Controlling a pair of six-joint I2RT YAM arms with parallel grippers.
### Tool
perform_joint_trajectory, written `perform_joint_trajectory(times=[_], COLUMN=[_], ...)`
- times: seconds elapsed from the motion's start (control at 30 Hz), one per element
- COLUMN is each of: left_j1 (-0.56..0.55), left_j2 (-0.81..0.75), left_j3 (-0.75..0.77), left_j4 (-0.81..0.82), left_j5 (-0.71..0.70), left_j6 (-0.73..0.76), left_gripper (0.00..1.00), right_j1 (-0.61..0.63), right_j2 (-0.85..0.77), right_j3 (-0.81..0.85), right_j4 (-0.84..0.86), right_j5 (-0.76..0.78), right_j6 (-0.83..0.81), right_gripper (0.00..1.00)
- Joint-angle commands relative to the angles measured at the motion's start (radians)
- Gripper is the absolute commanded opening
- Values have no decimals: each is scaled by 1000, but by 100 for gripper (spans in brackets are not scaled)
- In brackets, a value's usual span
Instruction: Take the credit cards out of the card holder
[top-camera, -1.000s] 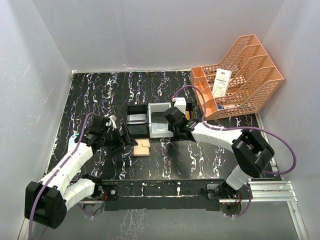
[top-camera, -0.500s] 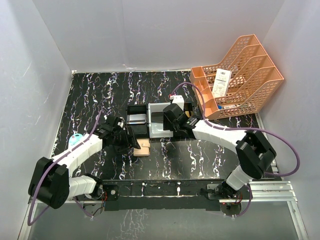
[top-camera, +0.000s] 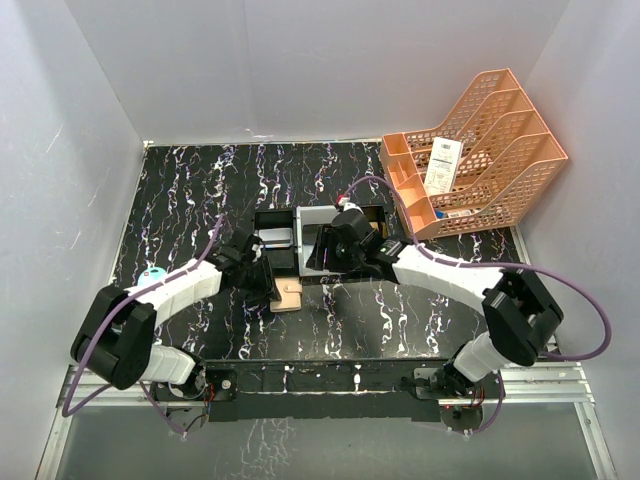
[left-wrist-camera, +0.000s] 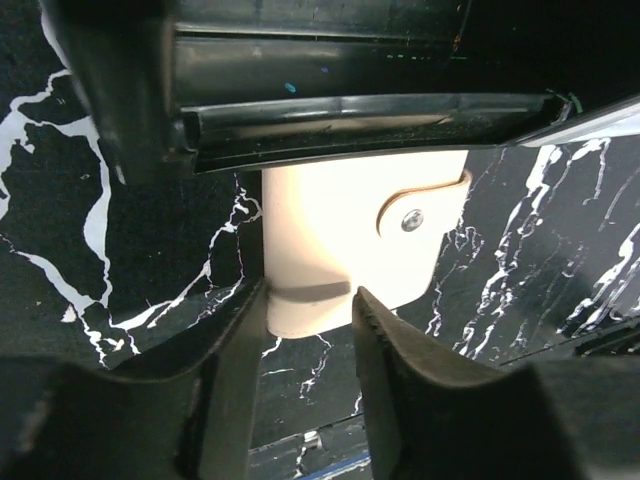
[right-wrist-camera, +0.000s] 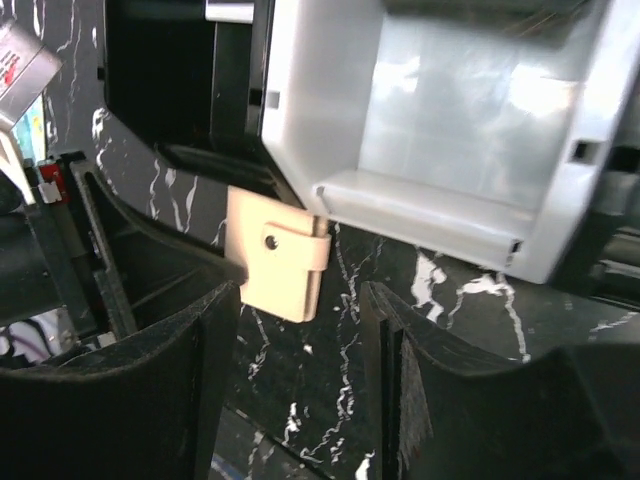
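The tan card holder (top-camera: 288, 296) lies folded flat on the black marble table, just in front of the three-compartment tray (top-camera: 300, 262). Its snap tab (left-wrist-camera: 420, 205) is fastened. My left gripper (top-camera: 272, 288) is at its left end. In the left wrist view the jaws (left-wrist-camera: 308, 292) are narrowed but still apart, and the card holder's (left-wrist-camera: 350, 240) near corner sits at the fingertips. My right gripper (top-camera: 322, 262) hovers open and empty over the tray's front. The card holder (right-wrist-camera: 275, 250) lies ahead of its left finger. One silvery grey credit card (top-camera: 274, 238) lies in the tray's left compartment.
The tray's black left compartment (right-wrist-camera: 450, 120) stands right behind the card holder. An orange file rack (top-camera: 470, 150) with a white receipt (top-camera: 443, 165) fills the back right corner. A small light blue object (top-camera: 152, 275) lies beside the left arm. White walls enclose the table.
My left arm has reached right to the card holder and its jaws have narrowed. My right gripper has shifted left across the tray and opened wider.
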Motion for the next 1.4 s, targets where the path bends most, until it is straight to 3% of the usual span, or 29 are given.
perform_joint_trajectory(times=[0.0,0.3,0.77,1.0,1.17,1.37], left_j1=[-46,-102,-177,-222,-249,-252], left_j2=[6,-14,-96,-179,-274,-342], left_j3=[12,-74,-138,-156,-190,-115], left_j4=[30,69,95,25,6,-111], left_j5=[-73,-113,-25,-18,-10,-111], left_j6=[-8,-13,12,-62,-133,-138], left_gripper=[34,18,15,15,19,43], right_j1=[4,41,149,201,211,211], right_j2=[42,150,235,105,-7,-111], right_j3=[-5,-6,-19,-148,-231,-140], right_j4=[93,109,67,34,14,-124], right_j5=[-148,-181,-87,-76,-64,127], right_j6=[81,147,167,242,285,246], right_gripper=[48,46,39,36,38,51])
